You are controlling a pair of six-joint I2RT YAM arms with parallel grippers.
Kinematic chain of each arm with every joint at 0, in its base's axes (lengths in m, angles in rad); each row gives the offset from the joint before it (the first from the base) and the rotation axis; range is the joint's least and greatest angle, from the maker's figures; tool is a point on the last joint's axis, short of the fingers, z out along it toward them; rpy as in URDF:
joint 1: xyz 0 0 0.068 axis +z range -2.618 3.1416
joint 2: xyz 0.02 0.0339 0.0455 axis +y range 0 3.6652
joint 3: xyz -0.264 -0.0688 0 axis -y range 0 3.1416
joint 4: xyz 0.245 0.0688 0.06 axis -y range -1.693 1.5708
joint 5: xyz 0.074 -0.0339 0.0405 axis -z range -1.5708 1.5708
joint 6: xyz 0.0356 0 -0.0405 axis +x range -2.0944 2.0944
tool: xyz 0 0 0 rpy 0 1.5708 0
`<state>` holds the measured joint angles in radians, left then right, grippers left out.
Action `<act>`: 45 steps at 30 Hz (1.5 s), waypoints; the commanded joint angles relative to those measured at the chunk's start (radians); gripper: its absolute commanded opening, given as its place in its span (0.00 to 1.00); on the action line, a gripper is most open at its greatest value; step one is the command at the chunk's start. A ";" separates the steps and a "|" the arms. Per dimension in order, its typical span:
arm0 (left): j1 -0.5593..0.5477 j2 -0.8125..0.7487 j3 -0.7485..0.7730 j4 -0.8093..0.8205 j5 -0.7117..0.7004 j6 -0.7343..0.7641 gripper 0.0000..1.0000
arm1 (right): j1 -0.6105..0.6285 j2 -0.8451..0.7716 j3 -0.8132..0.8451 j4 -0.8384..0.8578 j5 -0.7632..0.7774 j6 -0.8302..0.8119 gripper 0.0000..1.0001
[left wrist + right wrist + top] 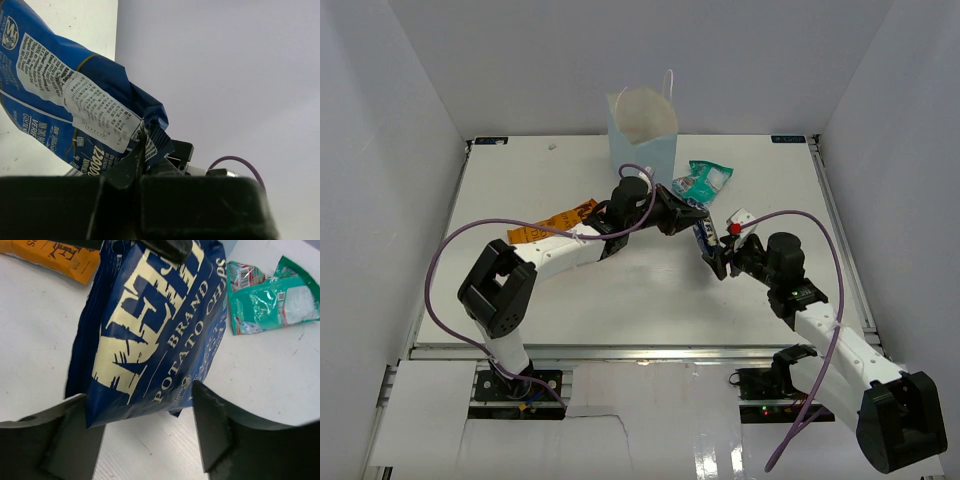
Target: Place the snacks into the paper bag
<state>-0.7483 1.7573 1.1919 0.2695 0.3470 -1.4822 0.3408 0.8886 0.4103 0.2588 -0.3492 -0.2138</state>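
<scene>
A white table [620, 300] fills the floor of a plain booth with pale grey walls [400, 150] on the left, far and right sides. The paper bag [642, 130] stands upright at the middle of the far edge, its mouth open and its white inside showing, one thin loop handle rising above the rim. Near its foot on the right, close to the far edge, lies the teal pouch [705, 180], crumpled and flat on the table. The orange bag [555, 222] lies flat left of the table's centre, partly under the left arm. That arm reaches from the near left corner in a long bend toward the middle, a purple cable [450, 250] looping beside it. The left gripper [692, 218] is clamped on the top corner of the blue chip packet [702, 236], its fingers pinched together on the crinkled foil in the left wrist view. The packet hangs above the table a little right of centre, between the two grippers and on the near side of the paper bag. The right arm comes in from the near right corner and points back toward the centre. The right gripper [720, 258] has its jaws spread wide, and its fingers [212, 430] flank the packet's lower end without closing on it.
</scene>
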 commanded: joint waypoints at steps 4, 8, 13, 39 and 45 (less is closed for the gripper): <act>-0.010 -0.075 0.002 0.036 0.036 -0.004 0.00 | 0.003 0.029 0.050 0.071 0.024 0.017 0.49; -0.010 -0.079 -0.005 0.045 0.053 -0.006 0.00 | 0.003 0.078 0.103 0.059 0.044 0.014 0.32; -0.010 -0.087 -0.003 0.053 0.070 -0.004 0.00 | 0.001 0.127 0.202 0.057 0.042 0.027 0.17; 0.009 -0.081 -0.018 0.086 0.089 -0.026 0.00 | 0.070 0.173 0.301 0.106 0.076 0.198 0.90; 0.010 -0.084 -0.041 0.094 0.076 -0.035 0.00 | 0.122 0.170 0.303 0.135 0.190 0.143 0.90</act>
<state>-0.7200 1.6775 1.1767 0.3820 0.3813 -1.5181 0.4484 1.0737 0.6415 0.2333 -0.2401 -0.0711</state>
